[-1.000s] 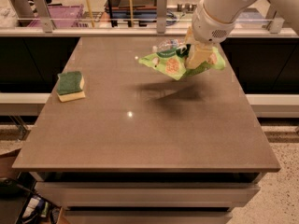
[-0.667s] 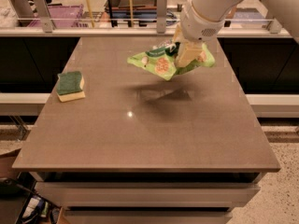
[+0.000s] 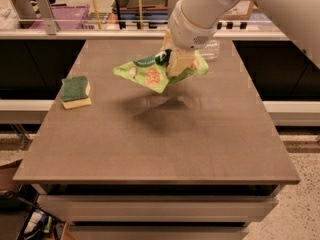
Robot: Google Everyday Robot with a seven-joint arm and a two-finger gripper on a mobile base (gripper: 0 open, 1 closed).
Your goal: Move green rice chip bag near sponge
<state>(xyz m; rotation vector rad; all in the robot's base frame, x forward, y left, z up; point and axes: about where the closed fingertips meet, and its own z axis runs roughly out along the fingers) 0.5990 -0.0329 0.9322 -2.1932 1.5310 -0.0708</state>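
Observation:
The green rice chip bag [image 3: 150,71], a crinkly light-green pouch with orange chip pictures, hangs in the air above the middle of the brown table [image 3: 160,139], casting a shadow below it. My gripper [image 3: 175,61] is shut on the bag's right part and holds it off the surface. The sponge [image 3: 75,91], dark green on top with a pale yellow base, lies near the table's left edge, well to the left of the bag.
A clear plastic bottle [image 3: 212,49] lies at the table's far edge, behind the arm. A railing and shelves with boxes [image 3: 60,19] run behind the table. The floor drops away at the front and right edges.
The arm has carried the bag leftward, from the table's right rear toward the middle and closer to the sponge. The bottle behind it is now only partly uncovered. The sponge has not moved.

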